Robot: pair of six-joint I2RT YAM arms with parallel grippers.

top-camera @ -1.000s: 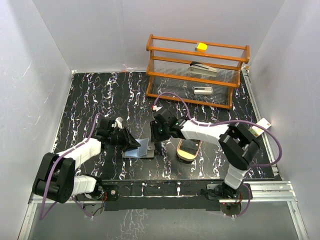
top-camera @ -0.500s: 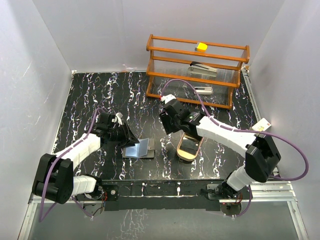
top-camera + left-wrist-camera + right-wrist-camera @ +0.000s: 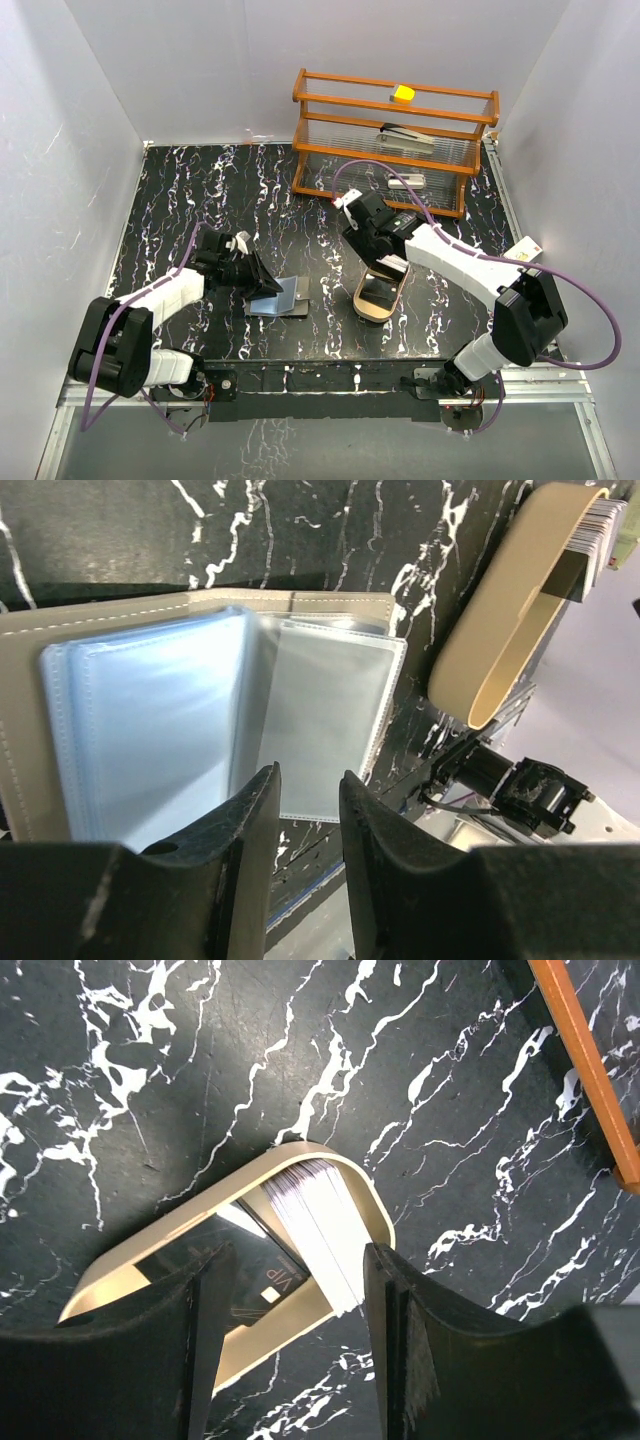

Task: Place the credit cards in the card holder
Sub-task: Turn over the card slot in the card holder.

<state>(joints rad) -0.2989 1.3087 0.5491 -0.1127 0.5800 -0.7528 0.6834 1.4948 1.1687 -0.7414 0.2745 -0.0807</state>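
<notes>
Right claw [image 3: 386, 262] has swung off the card holder [image 3: 280, 298] and across to the far end of the oval wooden tray [image 3: 150, 1248], opening on the way; left arm has barely shifted, card holder and tray are in the same spots. Right claw is now wide and empty, hanging over the tray with one finger to each side of the stack of credit cards [image 3: 320, 1222], not touching them as far as the wrist view shows. Cards stand on edge in a tight white-edged pack at the tray's rounded end, and a dark card marked VIP lies flat just beside them in the tray. Left claw [image 3: 308, 775] is at the left side of the card holder, jaws only narrowly apart, nothing visible between the tips; whether it is pressing the cover down or just hovering, cannot tell. Card holder lies open on the marbled worktop [image 3: 200, 200], left of the tray and apart from it, clear plastic sleeves fanned up, cover flat underneath. Sleeves look empty from the left wrist view, no card clearly in any slot. Progress judgement: early, holder is opened and kept ready, but every card seen sits in the tray. Left to do: grip a card, carry it over, slide it into a sleeve, repeat for the rest.
</notes>
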